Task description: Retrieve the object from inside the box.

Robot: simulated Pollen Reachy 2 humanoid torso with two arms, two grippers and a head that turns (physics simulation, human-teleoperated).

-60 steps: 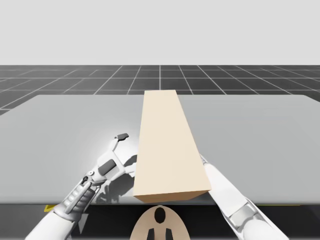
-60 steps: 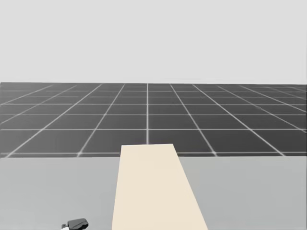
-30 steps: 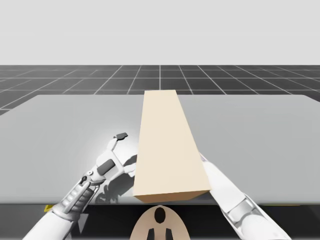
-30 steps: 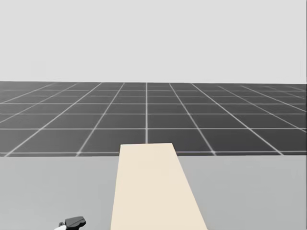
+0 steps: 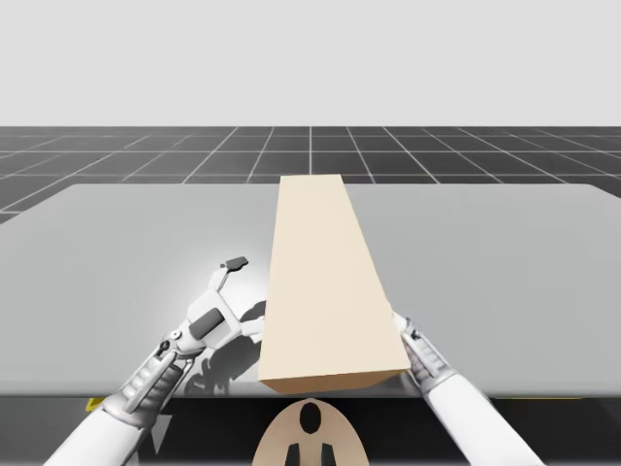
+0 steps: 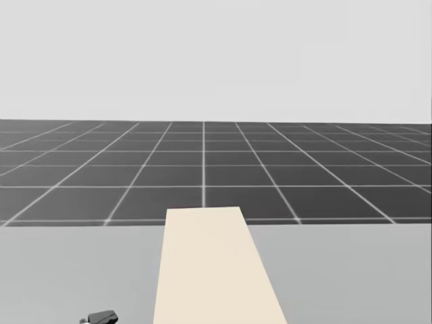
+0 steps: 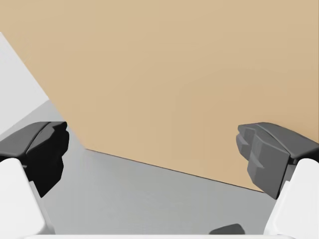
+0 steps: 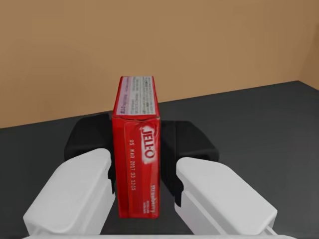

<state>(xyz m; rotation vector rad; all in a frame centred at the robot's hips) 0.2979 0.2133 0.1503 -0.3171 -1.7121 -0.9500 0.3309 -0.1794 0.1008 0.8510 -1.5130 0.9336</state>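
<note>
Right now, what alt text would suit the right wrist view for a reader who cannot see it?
My right pincer is shut on a red box held upright, with a black pad on each broad side. Behind it, a tan wall rises over a dark floor.

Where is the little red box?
In the right wrist view, the small red rectangular box stands upright, clamped from both sides by my right gripper, facing a wall of the large tan box.
</note>
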